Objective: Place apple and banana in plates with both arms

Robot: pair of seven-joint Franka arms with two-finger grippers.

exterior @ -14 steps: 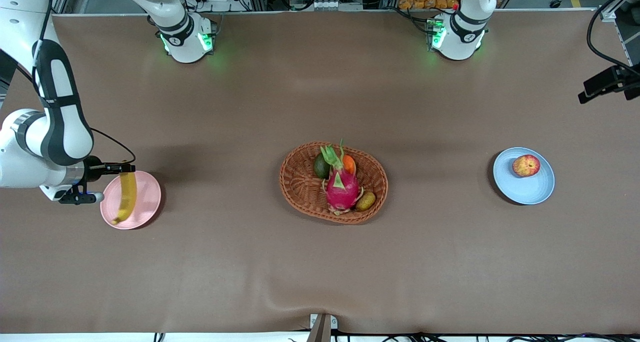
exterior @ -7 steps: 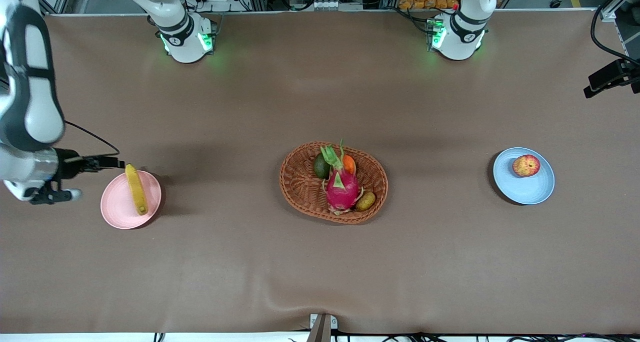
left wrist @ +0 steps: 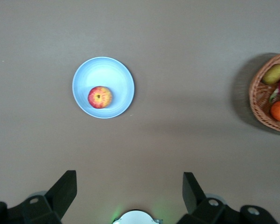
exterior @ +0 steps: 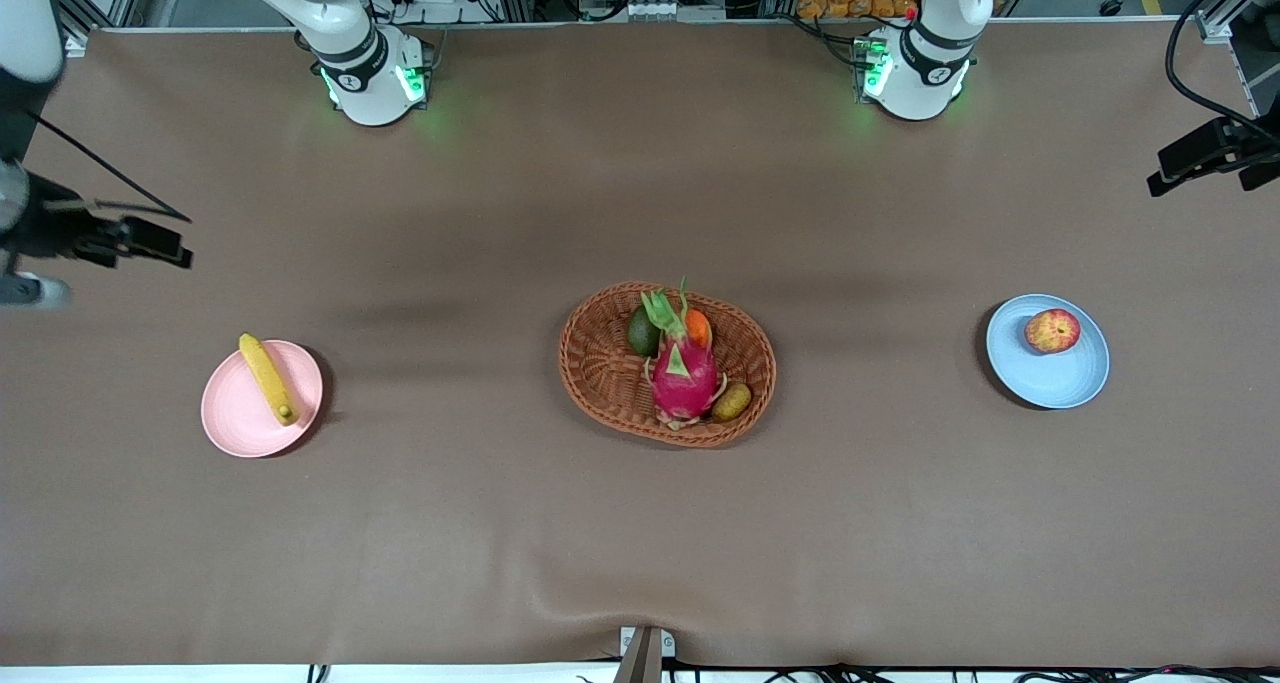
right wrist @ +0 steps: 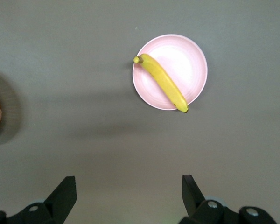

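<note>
While both arms hang raised over the table, the left gripper (left wrist: 127,193) and right gripper (right wrist: 127,196) stand with fingers apart, holding nothing. Banana (exterior: 267,378) lies across the pink plate (exterior: 235,421); apple (exterior: 1052,330) sits on the blue plate (exterior: 1060,383). Woven basket (exterior: 600,363) rests between the plates.

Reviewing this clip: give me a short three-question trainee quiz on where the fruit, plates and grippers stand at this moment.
1. True or false: the banana lies on the pink plate.
2. Which fruit sits on the blue plate? A) kiwi B) apple C) dragon fruit
3. Fill in: the right gripper is up over bare table with jaws ____, and the left gripper likewise.

Key
1. True; one end sticks out past the rim.
2. B, the apple; the dragon fruit is in the basket.
3. open; neither holds anything.
</note>
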